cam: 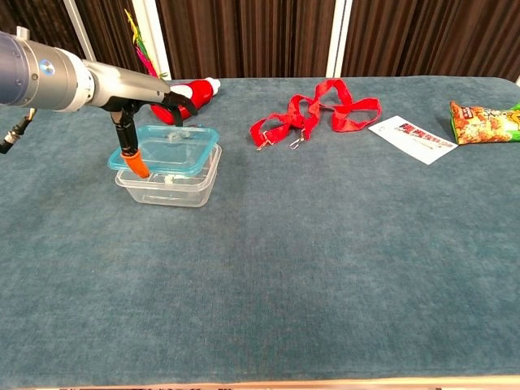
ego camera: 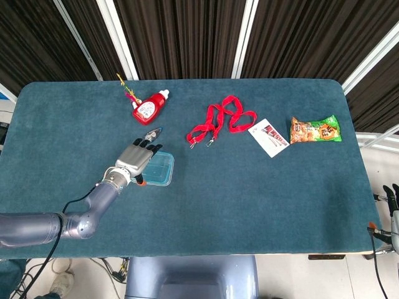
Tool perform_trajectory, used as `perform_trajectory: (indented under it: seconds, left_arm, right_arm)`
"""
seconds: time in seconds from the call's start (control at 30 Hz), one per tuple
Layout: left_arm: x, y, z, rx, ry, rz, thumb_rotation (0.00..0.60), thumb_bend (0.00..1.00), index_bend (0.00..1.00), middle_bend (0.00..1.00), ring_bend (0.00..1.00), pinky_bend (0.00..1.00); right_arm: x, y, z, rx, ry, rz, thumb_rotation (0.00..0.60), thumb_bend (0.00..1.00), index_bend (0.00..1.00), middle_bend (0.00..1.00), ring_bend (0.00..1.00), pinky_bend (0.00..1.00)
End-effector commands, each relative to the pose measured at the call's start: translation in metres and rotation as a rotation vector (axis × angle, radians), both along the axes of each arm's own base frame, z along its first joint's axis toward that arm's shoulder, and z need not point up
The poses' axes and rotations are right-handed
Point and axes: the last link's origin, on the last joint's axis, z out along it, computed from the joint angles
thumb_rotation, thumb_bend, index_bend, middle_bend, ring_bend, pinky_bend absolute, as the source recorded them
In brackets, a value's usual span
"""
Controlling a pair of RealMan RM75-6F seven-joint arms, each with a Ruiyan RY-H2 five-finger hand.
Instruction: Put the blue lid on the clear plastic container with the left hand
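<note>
Held now just above the rim of the clear plastic container (cam: 169,179), the blue lid (cam: 166,149) looks nearly placed, though not yet seated. Grasped along its left edge by the left hand (ego camera: 134,158), with the orange-tipped thumb (cam: 136,162) hooked down over that edge and the dark fingers (cam: 180,109) reaching across behind the container. Held roughly level over the container in the chest view, set off toward the back left, with a gap above the rim at the front; not yet laid on or pressed home. Judged as late in the task: lid carried over the container, still being lowered and aligned. Left to do, by the look of it: setting the lid on the rim, pressing down to snap it shut if needed, letting go, and lifting the hand clear of the container.

Lying behind the container, a red bottle (ego camera: 149,107); further right of the container, a red lanyard (ego camera: 222,121), a white card (ego camera: 269,137) and a snack packet (ego camera: 315,130), all well apart from it on the teal surface (cam: 325,268). Hanging off the surface's edge far to the right of the container, the right hand (ego camera: 391,198), barely in view; grasp impossible to tell.
</note>
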Motion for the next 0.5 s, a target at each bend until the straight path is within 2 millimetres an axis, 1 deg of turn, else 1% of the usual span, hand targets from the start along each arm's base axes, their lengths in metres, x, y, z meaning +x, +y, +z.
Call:
perform_trajectory:
  seconds: [0.03,0.5]
  left_arm:
    - [-0.0015,-0.0003,-0.0021,-0.003,0.002,0.002,0.6,0.24,0.0,0.25,0.0,0.0]
    - [-0.0052,-0.0004,-0.0056,-0.001,0.026,-0.008,0.6,0.24,0.0,0.25,0.0,0.0]
  right_arm:
    - [0.0,0.0002,0.0004,-0.001,0.0,0.0,0.6,0.31,0.07,0.05,0.04,0.0]
    - [0.0001,0.0009,0.0014,-0.004,-0.001,-0.003,0.6,0.31,0.07,0.05,0.04,0.0]
